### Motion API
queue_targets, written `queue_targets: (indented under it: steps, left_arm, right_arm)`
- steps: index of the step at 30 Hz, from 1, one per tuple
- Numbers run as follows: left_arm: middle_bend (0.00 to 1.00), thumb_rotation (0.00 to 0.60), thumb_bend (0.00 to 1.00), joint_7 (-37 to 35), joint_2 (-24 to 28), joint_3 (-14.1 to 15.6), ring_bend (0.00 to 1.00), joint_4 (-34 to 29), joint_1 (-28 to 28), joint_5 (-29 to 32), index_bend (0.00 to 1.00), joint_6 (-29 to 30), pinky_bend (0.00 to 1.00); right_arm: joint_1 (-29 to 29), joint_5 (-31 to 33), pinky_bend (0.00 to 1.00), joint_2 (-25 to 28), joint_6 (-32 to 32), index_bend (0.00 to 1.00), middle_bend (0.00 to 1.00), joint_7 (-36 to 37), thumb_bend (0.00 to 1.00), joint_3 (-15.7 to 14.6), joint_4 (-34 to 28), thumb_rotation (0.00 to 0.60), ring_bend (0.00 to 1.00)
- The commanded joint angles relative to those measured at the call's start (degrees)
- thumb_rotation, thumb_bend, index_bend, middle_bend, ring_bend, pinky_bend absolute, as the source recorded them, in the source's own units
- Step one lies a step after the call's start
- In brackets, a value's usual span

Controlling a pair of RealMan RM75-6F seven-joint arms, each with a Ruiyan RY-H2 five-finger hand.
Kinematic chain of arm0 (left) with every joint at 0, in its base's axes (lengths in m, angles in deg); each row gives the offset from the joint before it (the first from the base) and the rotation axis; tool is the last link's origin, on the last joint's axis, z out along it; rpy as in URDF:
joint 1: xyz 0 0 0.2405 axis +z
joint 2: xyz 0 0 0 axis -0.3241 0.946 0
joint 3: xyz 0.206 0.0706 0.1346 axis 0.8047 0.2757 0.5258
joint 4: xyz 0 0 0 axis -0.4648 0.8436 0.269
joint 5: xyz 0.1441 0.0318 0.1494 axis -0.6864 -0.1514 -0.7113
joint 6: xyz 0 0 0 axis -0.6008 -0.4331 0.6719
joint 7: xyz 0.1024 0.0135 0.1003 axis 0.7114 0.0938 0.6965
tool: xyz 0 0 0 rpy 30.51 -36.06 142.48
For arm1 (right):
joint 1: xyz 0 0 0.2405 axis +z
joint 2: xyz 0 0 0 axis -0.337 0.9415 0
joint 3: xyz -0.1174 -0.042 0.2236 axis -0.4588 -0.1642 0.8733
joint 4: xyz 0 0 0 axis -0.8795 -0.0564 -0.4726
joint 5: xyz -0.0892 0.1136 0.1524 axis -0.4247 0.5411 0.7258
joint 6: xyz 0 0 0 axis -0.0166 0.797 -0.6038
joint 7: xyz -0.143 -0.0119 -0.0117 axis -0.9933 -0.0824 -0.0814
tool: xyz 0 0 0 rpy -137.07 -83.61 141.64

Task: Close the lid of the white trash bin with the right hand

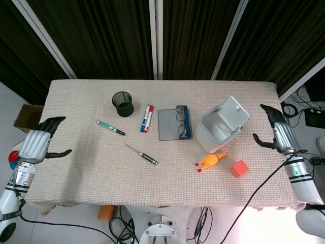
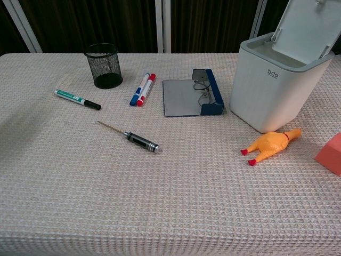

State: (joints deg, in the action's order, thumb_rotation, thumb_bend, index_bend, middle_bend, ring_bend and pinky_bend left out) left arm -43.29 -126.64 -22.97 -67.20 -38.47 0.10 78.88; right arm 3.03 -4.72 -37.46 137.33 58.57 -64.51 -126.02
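Head view: we look almost straight down from high up, whole table (image 1: 76, 168) in frame, dark curtains at 12 o'clock, floor around the edges. Chest view: we sit low and close at the 6 o'clock edge, facing 12. Both share the white trash bin (image 2: 277, 88), mesh cup (image 2: 104, 65), screwdriver (image 2: 139, 141) and rubber chicken (image 2: 269, 145).

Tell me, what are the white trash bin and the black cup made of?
The white trash bin looks like smooth, slightly glossy plastic, with even molded walls and a printed logo. The black cup looks like metal wire mesh: you can see through its fine grid.
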Motion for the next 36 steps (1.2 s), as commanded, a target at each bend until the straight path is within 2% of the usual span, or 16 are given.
queue_targets:
  steps: [1,10,18,28,33,36]
  left_arm:
    - [0.14,0.468,0.1,0.0,0.0,0.0,0.12,0.0,-0.1,0.0,0.11,-0.1,0.26]
    - [0.14,0.467,0.1,0.2,0.9,-0.2,0.12,-0.9,0.2,-0.4,0.11,0.6,0.26]
    - [0.14,0.469,0.1,0.1,1.7,0.1,0.12,-1.7,0.8,-0.9,0.11,1.3,0.26]
    - [0.14,0.468,0.1,-0.5,1.6,0.2,0.12,-1.5,1.2,-1.0,0.11,1.5,0.26]
    - [0.14,0.465,0.1,-0.7,1.6,0.2,0.12,-1.3,1.3,-1.1,0.11,1.5,0.26]
    - [0.14,0.465,0.1,-0.9,1.6,0.3,0.12,-1.2,1.3,-1.1,0.11,1.3,0.26]
  right_arm:
    - [0.8,-1.0,0.0,-0.3,-0.5,0.0,0.08,0.1,0.29,-0.2,-0.9,0.6,0.0]
    - [1.9,-4.6,0.0,-1.0,0.7,0.0,0.09,-3.3,0.3,-1.6,-4.4,0.6,0.0]
    - [2.8,-7.9,0.0,-0.5,0.3,0.0,0.09,-3.1,0.32,-3.6,-6.7,0.6,0.0]
    - [4.1,-8.4,0.0,-1.1,-2.6,0.0,0.09,-11.2,0.32,-6.0,-9.2,0.6,0.0]
    - [4.1,-8.3,0.0,-2.0,-1.7,0.0,0.1,-16.1,0.32,-6.1,-9.0,0.6,0.0]
    - [4.0,-8.1,0.0,-2.9,-1.2,0.0,0.14,-19.4,0.32,-6.3,-8.3,0.6,0.0]
